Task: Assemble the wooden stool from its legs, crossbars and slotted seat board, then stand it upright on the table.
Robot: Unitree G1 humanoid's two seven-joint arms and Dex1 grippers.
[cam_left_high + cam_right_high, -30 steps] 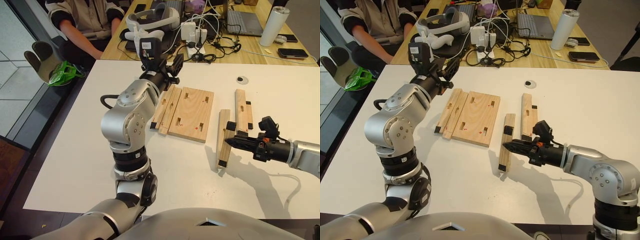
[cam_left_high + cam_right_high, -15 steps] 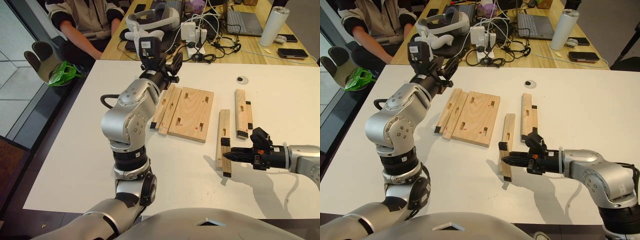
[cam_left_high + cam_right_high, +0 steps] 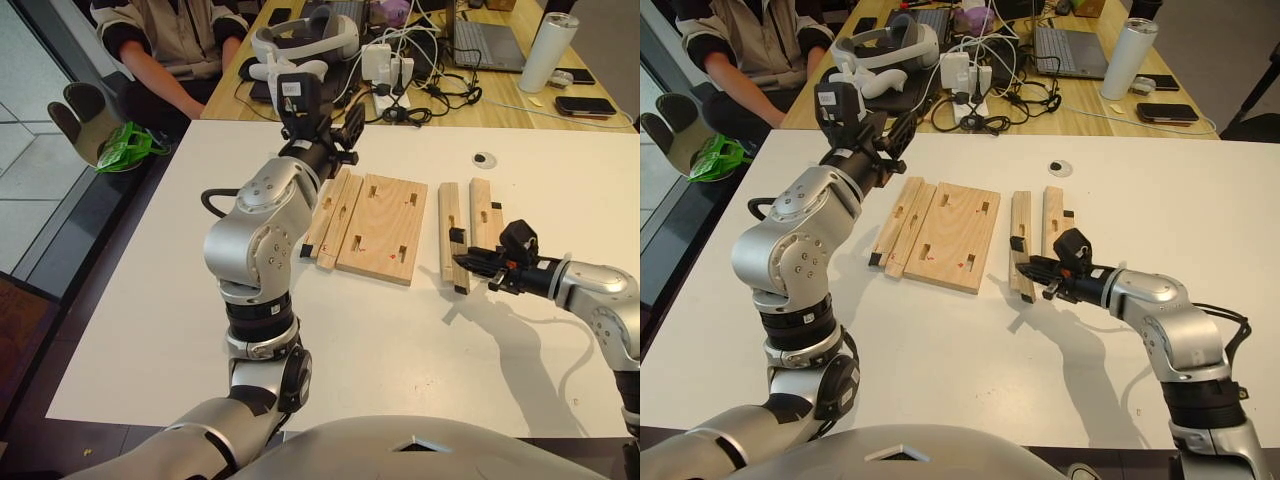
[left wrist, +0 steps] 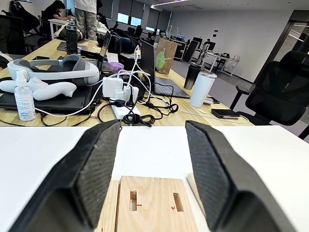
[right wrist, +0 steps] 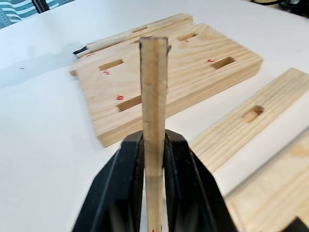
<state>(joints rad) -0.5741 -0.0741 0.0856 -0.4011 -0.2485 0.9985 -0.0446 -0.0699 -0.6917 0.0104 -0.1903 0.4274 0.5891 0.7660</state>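
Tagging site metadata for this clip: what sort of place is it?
Most likely an open-plan office or lab: an office chair stands in a wide room, and a wooden desk with a laptop, headset and tangled cables adjoins the white table.

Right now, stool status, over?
Left gripper open, raised by board. Right gripper shut on leg. Second leg lies close beside it. Nothing joined yet.

I see left arm (image 3: 255, 240) folded, elbow high, forearm pointing forward; left gripper (image 4: 153, 133) held aloft, fingers (image 4: 91, 169) spread partway. Right arm (image 3: 590, 290) stretched low, pointing inward; right gripper (image 5: 154, 145) clamped on wooden leg (image 3: 448, 225).
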